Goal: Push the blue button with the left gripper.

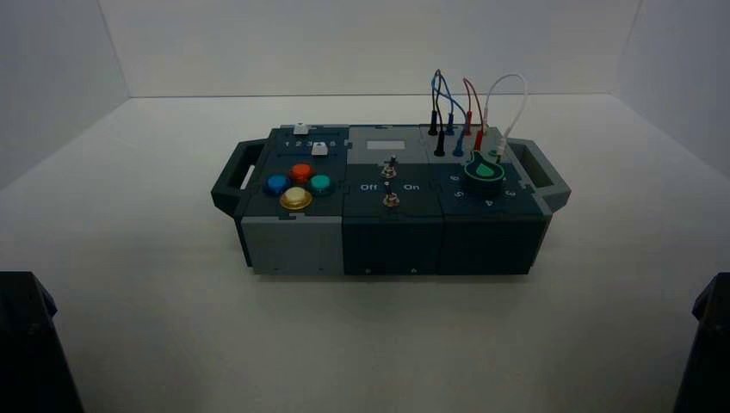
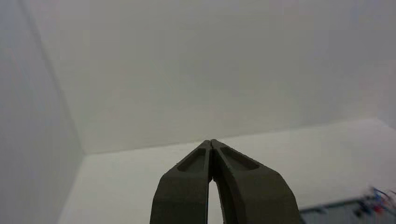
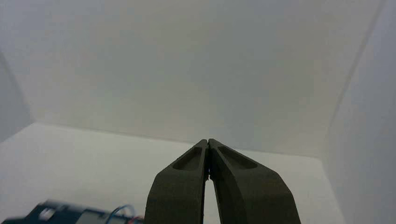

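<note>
The blue button (image 1: pixel 276 183) sits at the left of a four-button cluster on the left part of the dark box (image 1: pixel 293 245), beside a red-orange button (image 1: pixel 301 171), a teal-green button (image 1: pixel 320 182) and a yellow button (image 1: pixel 295 199). My left gripper (image 2: pixel 211 142) is shut and empty, far from the box; its arm (image 1: pixel 30 344) is parked at the near left. My right gripper (image 3: pixel 207 141) is shut and empty; its arm (image 1: pixel 708 344) is parked at the near right.
The box carries two toggle switches (image 1: pixel 390 166) in the middle, a green-rimmed knob (image 1: pixel 484 169) on the right, coloured wires (image 1: pixel 456 107) at the back right and two white sliders (image 1: pixel 319 149) at the back left. White walls enclose the table.
</note>
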